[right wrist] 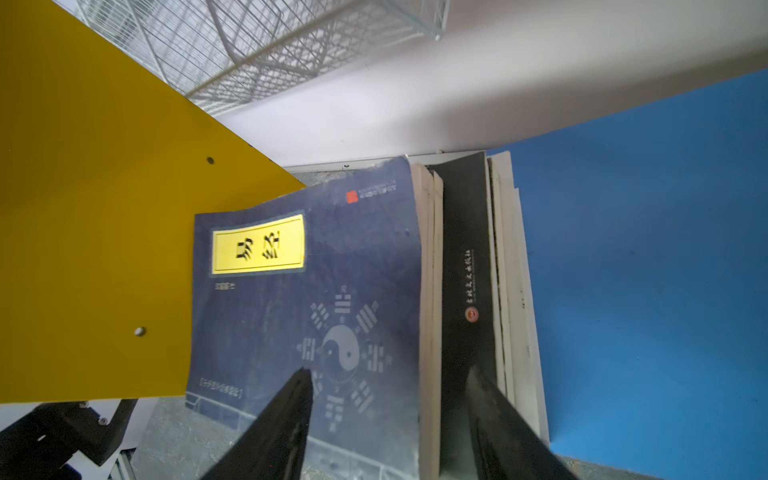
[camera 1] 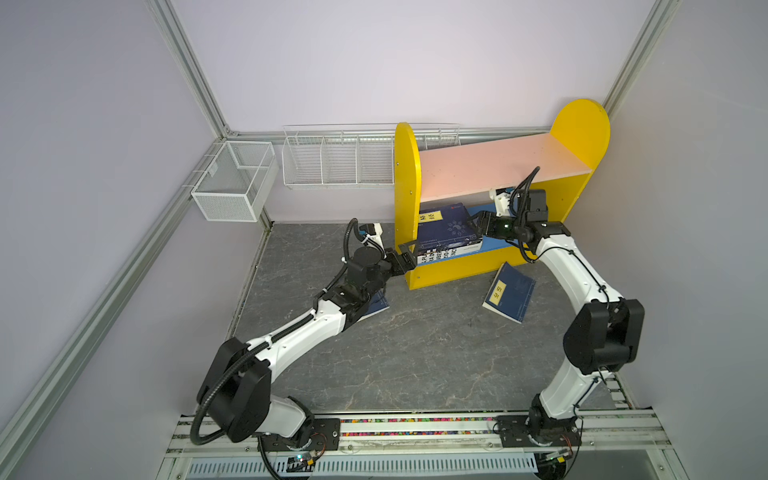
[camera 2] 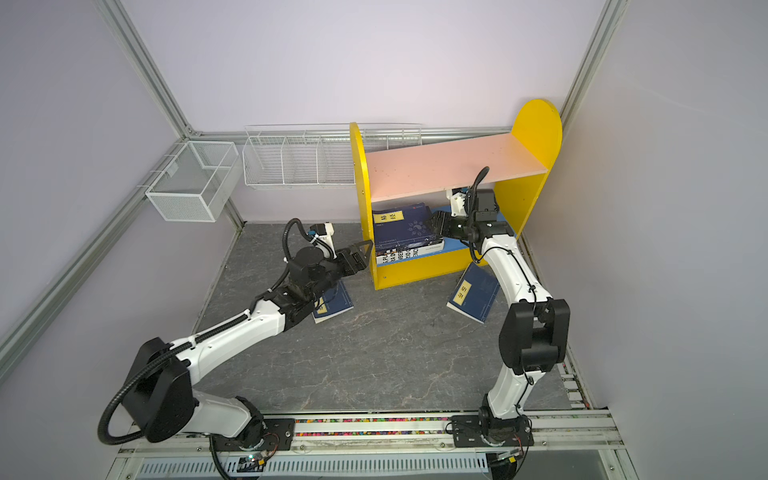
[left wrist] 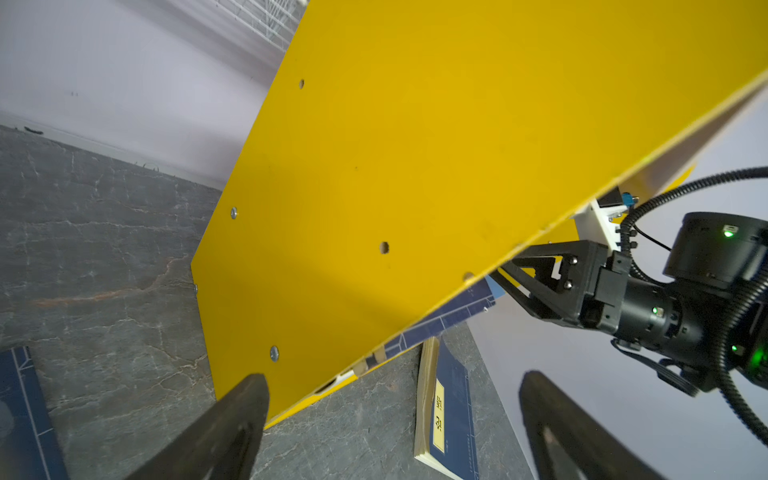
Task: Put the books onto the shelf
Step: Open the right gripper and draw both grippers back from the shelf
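Observation:
The shelf [camera 1: 498,162] stands at the back right, its blue lower board [right wrist: 644,249] bearing a flat stack of books. A navy book [right wrist: 291,311] with a yellow label tops the stack, over a black one [right wrist: 463,249] and a white-and-blue one [camera 1: 436,255]. My right gripper [right wrist: 388,370] reaches under the pink board at the stack's right end, open, its fingers straddling the navy book's edge. My left gripper [left wrist: 392,376] is open beside the yellow left panel [left wrist: 415,166], holding nothing. Two navy books lie on the floor: one [camera 1: 509,293] before the shelf, one [camera 2: 332,303] under my left arm.
Two white wire baskets [camera 1: 235,178] [camera 1: 336,160] hang on the back walls left of the shelf. Walls close in on both sides. The arms' base rail [camera 1: 415,428] runs along the front edge of the grey marbled floor [camera 1: 415,353].

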Motion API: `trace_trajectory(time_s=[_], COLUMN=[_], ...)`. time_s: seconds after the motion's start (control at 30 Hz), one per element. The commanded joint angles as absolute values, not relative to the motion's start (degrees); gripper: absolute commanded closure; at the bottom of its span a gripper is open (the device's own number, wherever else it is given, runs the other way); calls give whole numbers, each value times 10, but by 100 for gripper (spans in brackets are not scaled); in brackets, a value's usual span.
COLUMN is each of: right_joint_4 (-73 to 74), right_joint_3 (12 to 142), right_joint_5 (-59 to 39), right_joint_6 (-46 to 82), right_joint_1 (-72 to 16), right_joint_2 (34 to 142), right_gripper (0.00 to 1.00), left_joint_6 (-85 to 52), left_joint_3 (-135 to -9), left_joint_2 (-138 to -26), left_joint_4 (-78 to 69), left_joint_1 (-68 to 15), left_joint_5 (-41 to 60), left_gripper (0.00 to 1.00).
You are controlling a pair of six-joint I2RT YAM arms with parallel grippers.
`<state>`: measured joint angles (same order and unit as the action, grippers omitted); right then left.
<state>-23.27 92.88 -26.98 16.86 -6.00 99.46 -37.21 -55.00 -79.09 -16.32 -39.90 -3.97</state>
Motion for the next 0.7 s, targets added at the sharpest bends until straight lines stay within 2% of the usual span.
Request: trace_trajectory(time_s=[0.0,0.13,0.27,0.43,0.5,0.57,0.67], right_joint_4=[-208,-197,-198,-181,-179,-176,-98], right_joint_3=[904,843,764,631,597,577,535], right_joint_5=[-256,-238,-201,-66,-40,-45,-106], right_joint_6=[170,174,174,213,223,241,270], right_joint_1=[-43,-28,-13,8,29,56,97], right_joint_2=[931,864,792,710,706,722,758], right_gripper=[33,27,24,16,15,14,15], left_joint_6=[-321,-313,-332,-349,-350,-351,-365], left_joint_3=[-519,-471,-416,-383,-386,-393,-397], left_joint_2=[-731,-660,-609,-611,-631,-657,-695], left_joint_4=[-110,-33,-5,1,-1,-17,-68], left_joint_1=[-399,-399,-399,-405,-416,-430,-444], left_joint_5=[-37,-62,-79,-64,-62,-58,-41], left_gripper=[5,4,5,6,6,6,6])
